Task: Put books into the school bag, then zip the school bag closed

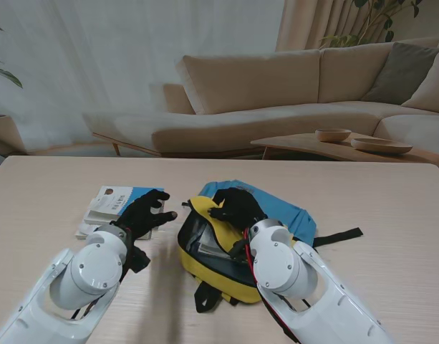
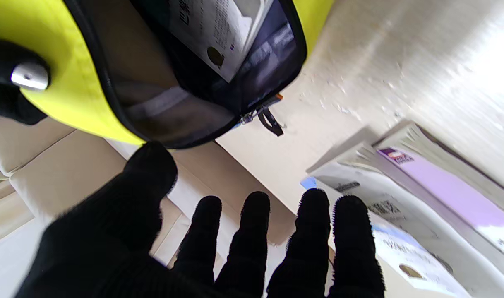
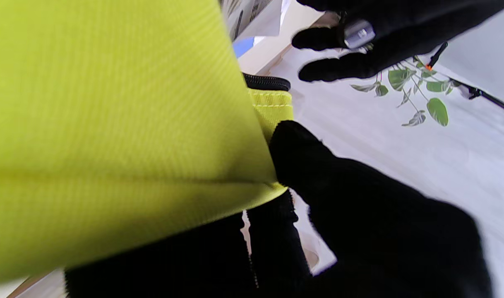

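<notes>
Reaching is the left hand's (image 1: 149, 211) job next, I judge, because the books (image 1: 110, 208) lie on its side of the worktop (image 1: 391, 208), toward the left edge, and it is far the nearer of the two. It hovers with fingers (image 2: 314, 215) spread and nothing in them, between the stack and the school bag (image 1: 212, 247). The top book lies well below those fingertips, slightly farther from me and to the left; they do not touch the cover. The stack's long axis runs from near-left to far-right, roughly toward the bag's mouth.

The right hand (image 1: 237, 206) is closed on the yellow flap (image 3: 111, 124), thumb on one face and fingers on the other, holding the mouth lifted. The bag lies near the middle of the worktop, opening turned toward the left hand, with one book (image 2: 219, 33) already inside (its printed cover shows in the left wrist view). So the carry should be a short sideways slide to the right, spine-first into the opening.
</notes>
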Robot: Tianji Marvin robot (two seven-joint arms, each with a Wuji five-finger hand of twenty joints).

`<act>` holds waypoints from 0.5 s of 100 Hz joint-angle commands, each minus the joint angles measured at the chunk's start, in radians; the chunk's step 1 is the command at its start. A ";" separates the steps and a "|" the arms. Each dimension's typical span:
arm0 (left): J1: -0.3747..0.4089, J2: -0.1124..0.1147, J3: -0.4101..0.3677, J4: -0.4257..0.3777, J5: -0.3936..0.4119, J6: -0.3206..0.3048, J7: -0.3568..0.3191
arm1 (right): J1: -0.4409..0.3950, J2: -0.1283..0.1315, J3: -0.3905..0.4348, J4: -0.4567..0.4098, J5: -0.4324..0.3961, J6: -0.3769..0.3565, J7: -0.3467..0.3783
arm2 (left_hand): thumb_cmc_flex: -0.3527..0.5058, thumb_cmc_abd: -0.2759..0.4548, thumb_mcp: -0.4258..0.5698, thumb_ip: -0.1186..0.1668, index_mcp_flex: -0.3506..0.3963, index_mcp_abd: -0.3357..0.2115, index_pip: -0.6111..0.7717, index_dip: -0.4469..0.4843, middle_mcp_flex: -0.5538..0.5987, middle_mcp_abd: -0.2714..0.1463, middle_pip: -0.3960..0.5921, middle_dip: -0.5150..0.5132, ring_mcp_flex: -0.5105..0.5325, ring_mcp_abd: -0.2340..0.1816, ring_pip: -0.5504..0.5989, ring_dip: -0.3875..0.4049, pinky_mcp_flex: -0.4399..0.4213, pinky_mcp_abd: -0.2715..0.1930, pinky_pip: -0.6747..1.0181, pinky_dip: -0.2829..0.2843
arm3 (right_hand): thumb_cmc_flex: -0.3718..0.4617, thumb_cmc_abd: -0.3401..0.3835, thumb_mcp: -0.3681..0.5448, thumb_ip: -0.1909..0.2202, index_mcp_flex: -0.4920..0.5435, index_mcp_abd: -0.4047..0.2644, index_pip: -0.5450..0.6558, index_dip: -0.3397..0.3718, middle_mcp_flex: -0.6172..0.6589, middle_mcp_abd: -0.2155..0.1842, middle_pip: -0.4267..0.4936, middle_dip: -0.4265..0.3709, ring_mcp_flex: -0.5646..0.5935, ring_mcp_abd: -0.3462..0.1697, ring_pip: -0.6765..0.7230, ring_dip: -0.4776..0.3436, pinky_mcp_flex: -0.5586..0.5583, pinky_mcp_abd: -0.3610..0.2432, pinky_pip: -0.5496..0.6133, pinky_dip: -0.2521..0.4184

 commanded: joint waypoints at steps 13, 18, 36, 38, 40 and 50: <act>0.045 0.015 -0.050 -0.026 0.061 -0.064 -0.024 | -0.006 0.003 -0.033 0.034 -0.032 -0.017 0.039 | 0.002 0.018 -0.029 0.042 -0.014 -0.039 0.011 0.024 -0.005 -0.028 -0.021 0.012 -0.029 -0.029 -0.029 0.016 -0.038 -0.019 -0.054 0.011 | 0.038 0.015 0.012 -0.010 0.030 -0.094 0.033 -0.021 0.017 0.010 0.007 0.007 0.025 0.040 0.013 -0.001 -0.003 -0.013 0.063 0.025; 0.054 0.020 -0.066 -0.026 0.078 -0.094 -0.039 | -0.001 0.006 -0.043 0.046 -0.047 -0.022 0.045 | 0.004 0.018 -0.029 0.042 -0.014 -0.042 0.007 0.024 -0.007 -0.030 -0.027 0.012 -0.032 -0.034 -0.037 0.017 -0.039 -0.022 -0.065 0.017 | 0.037 0.015 0.012 -0.010 0.029 -0.096 0.033 -0.022 0.017 0.008 0.007 0.007 0.025 0.039 0.013 -0.001 -0.006 -0.013 0.062 0.026; 0.066 0.039 -0.110 -0.018 0.136 -0.208 -0.107 | 0.010 0.016 -0.077 0.079 -0.098 -0.037 0.064 | 0.009 0.012 -0.021 0.043 -0.009 -0.053 0.004 0.026 -0.007 -0.040 -0.033 0.013 -0.048 -0.051 -0.064 0.013 -0.055 -0.024 -0.102 0.022 | 0.029 0.013 0.014 -0.010 0.028 -0.106 0.031 -0.028 0.016 0.003 0.005 0.004 0.019 0.032 0.010 0.000 -0.012 -0.012 0.062 0.033; 0.066 0.043 -0.116 -0.017 0.143 -0.222 -0.123 | 0.012 0.017 -0.081 0.083 -0.104 -0.039 0.067 | 0.008 0.014 -0.021 0.042 -0.011 -0.058 0.001 0.026 -0.008 -0.044 -0.036 0.012 -0.050 -0.056 -0.072 0.010 -0.057 -0.029 -0.116 0.021 | 0.028 0.013 0.014 -0.010 0.028 -0.108 0.030 -0.030 0.016 0.002 0.004 0.004 0.020 0.030 0.011 0.000 -0.013 -0.012 0.062 0.033; 0.067 0.047 -0.122 -0.017 0.150 -0.235 -0.141 | 0.014 0.018 -0.086 0.087 -0.111 -0.042 0.069 | 0.007 0.017 -0.022 0.041 -0.015 -0.061 -0.002 0.027 -0.011 -0.049 -0.039 0.012 -0.054 -0.062 -0.079 0.009 -0.059 -0.032 -0.126 0.022 | 0.027 0.013 0.015 -0.010 0.028 -0.109 0.029 -0.032 0.015 0.000 0.003 0.003 0.019 0.029 0.010 0.000 -0.013 -0.012 0.062 0.034; 0.069 0.062 -0.149 -0.009 0.179 -0.305 -0.202 | 0.022 0.023 -0.106 0.108 -0.143 -0.049 0.076 | 0.008 0.023 -0.029 0.041 -0.025 -0.074 -0.003 0.031 -0.018 -0.062 -0.039 0.014 -0.067 -0.078 -0.093 0.006 -0.072 -0.040 -0.150 0.022 | 0.015 0.007 0.022 -0.008 0.026 -0.114 0.020 -0.050 0.014 -0.007 -0.002 -0.001 0.018 0.022 0.004 -0.001 -0.017 -0.013 0.058 0.038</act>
